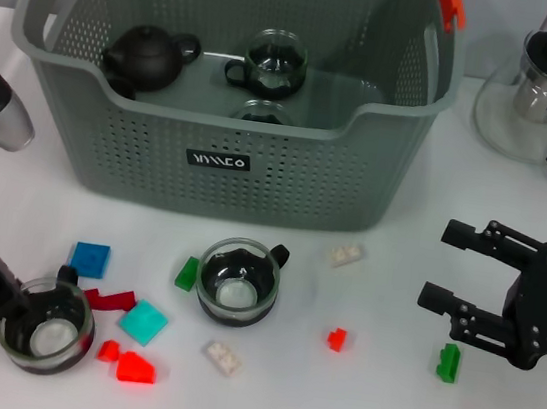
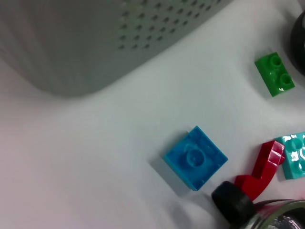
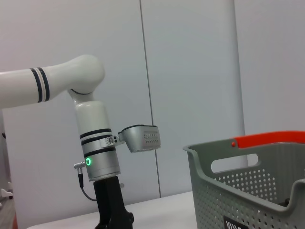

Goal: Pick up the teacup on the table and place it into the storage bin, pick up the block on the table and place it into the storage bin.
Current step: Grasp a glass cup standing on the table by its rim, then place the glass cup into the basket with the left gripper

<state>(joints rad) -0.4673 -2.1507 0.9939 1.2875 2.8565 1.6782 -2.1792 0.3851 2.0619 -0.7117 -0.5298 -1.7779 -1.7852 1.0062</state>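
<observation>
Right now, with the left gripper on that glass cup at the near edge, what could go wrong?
1. The left gripper is still closing on the glass teacup at its rim only; the cup could tilt or slip when lifted.
2. The dark red block, blue square block and red blocks crowd the cup; a drag could scatter them.
3. The grey perforated storage bin already holds a black teapot and glass cups, so a careless drop could hit them.

Bright, even light; soft shadows
</observation>
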